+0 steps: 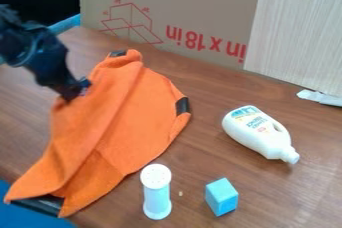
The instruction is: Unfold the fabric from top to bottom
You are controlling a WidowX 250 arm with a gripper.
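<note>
The black gripper is at the upper left of the camera view, shut on the left edge of the orange fabric. The fabric lies rumpled across the left half of the table, with long folds running from its upper end down to the lower left. Dark patches mark its top tip, its right corner and its lower left edge. That lower left end reaches over the table's front edge. The fingertips are partly hidden against the cloth.
A white bottle lies on its side at the right. Near the front are a white-topped shaker and a blue block. Behind the table stand a cardboard box and a pale board, with a white item by the board.
</note>
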